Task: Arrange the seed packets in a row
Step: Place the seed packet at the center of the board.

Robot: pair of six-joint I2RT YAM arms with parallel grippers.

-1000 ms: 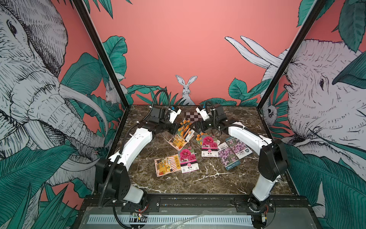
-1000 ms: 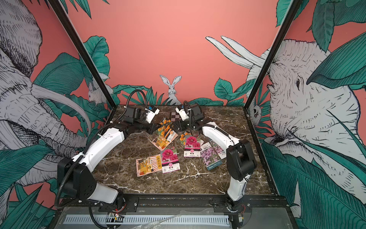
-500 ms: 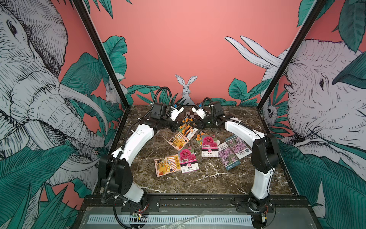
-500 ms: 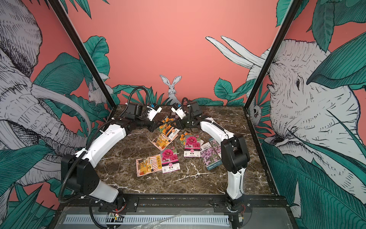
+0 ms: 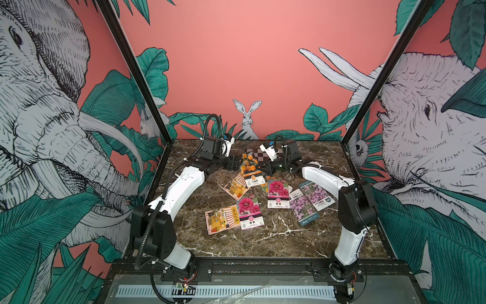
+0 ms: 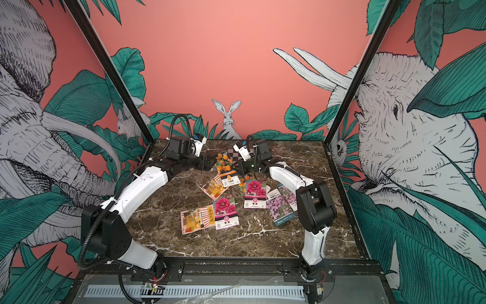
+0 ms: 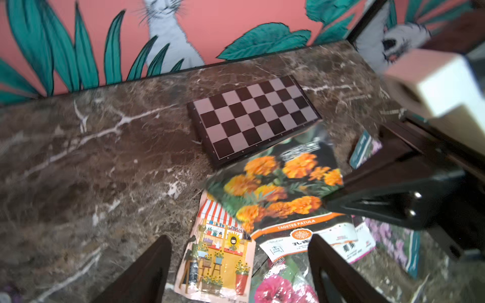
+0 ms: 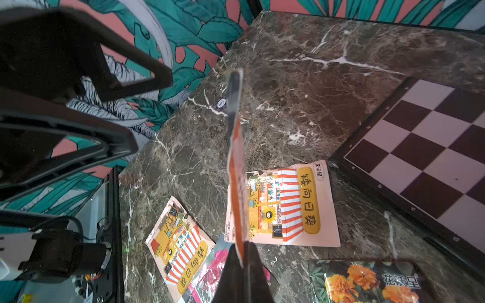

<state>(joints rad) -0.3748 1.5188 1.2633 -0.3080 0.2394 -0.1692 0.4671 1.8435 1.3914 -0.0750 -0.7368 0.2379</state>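
An orange marigold seed packet hangs above the far middle of the table, and my right gripper is shut on its edge. It appears edge-on in the right wrist view and face-on as the marigold packet in the left wrist view. My left gripper stands open just left of it, with nothing between its fingers. Flat on the marble lie two shop packets, two magenta packets, two lilac packets and another marigold packet.
A black-and-white chequered board lies flat at the back, right behind the held packet. The painted back wall and black frame posts close in the marble table. Both arms meet over the far middle.
The right gripper has shut on the marigold packet and the left gripper, which held it, has opened and let go. Only the left gripper moved slightly toward the back.
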